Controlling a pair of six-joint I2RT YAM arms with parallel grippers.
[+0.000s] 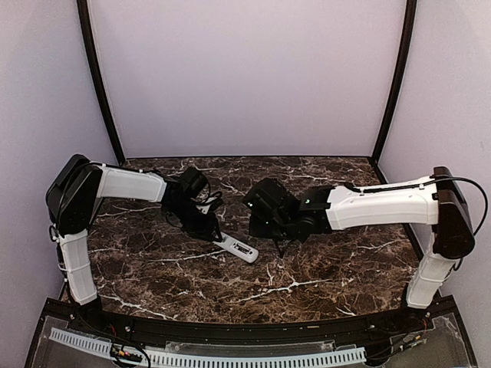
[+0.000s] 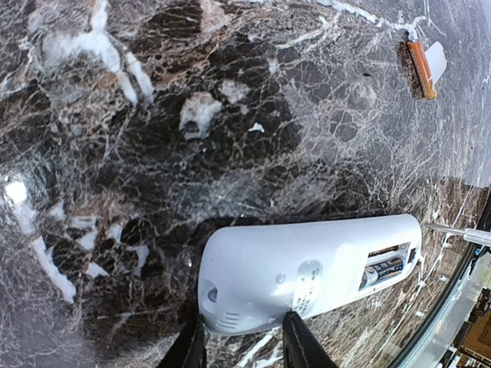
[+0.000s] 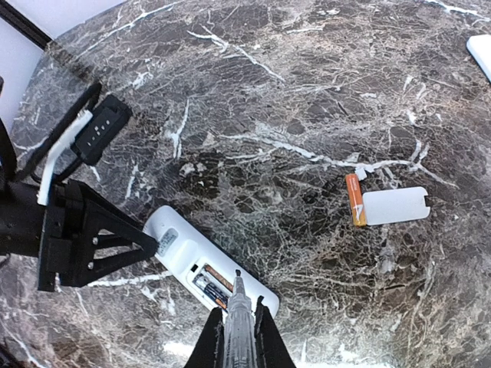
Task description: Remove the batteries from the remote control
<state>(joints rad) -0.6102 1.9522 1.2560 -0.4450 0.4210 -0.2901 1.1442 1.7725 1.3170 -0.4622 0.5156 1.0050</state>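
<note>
Left gripper [image 2: 242, 349] clamps the white plastic remote control [image 2: 307, 268], right gripper [image 3: 239, 349] pinches a thin grey metal rod [image 3: 238, 303] over a small dark cylindrical battery [image 3: 211, 285] in its open bay: probably light, rigid, slick, roll-prone; best levered up at one end.

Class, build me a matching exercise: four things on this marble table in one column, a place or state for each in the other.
1 remote control
2 loose battery
3 battery cover
4 metal rod

A orange, lying on the table
B clamped in the right gripper
C white, flat on the table, off the remote
D held at one end by the left gripper

Pairs: 1-D, 2-A, 3-C, 4-B
</note>
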